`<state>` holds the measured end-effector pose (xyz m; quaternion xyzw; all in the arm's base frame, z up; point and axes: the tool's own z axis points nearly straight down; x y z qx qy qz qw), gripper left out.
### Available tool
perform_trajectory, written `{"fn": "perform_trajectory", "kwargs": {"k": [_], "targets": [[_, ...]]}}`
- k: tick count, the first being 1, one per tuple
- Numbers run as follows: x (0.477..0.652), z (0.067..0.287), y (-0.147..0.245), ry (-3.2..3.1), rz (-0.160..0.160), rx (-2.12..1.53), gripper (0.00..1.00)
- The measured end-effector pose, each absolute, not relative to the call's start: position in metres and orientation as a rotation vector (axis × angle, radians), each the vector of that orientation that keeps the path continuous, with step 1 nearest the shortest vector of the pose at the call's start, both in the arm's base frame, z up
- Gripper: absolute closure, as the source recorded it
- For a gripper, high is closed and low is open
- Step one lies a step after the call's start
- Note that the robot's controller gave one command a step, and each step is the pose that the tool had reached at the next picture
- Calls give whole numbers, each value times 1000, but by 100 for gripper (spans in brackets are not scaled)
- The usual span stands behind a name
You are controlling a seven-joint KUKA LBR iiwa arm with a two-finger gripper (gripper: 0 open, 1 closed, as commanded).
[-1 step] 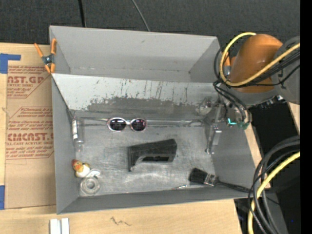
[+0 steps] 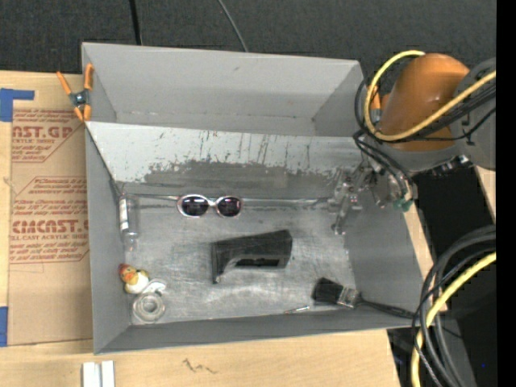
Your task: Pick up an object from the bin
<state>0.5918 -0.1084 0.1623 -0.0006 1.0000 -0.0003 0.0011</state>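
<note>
My gripper (image 2: pixel 345 208) hangs at the right side of the bin, high against the right wall, with nothing seen between its fingers. The fingers look slightly apart. Below it, near the front right corner, lies a black paintbrush with a dark handle (image 2: pixel 330 293). A black handle-shaped tool (image 2: pixel 250 254) lies in the middle of the floor, to the lower left of the gripper. A pair of sunglasses with white frame and dark lenses (image 2: pixel 210 206) rests further left, toward the back.
At the front left corner lie a small yellow and red toy (image 2: pixel 131 278) and a clear tape roll (image 2: pixel 150 305). A slim clear tube (image 2: pixel 125 220) lies along the left wall. The arm with its orange cover and cables stands over the right rim.
</note>
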Motion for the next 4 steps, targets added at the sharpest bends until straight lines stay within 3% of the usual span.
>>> {"fn": "perform_trajectory", "kwargs": {"k": [1,2,3,4], "targets": [[592,162,-108,3139,-1,-2,100],[588,212,-103,3144,0,-5,100],[593,225,-104,3126,-5,2,100],[583,170,-91,3137,-1,10,100]]}}
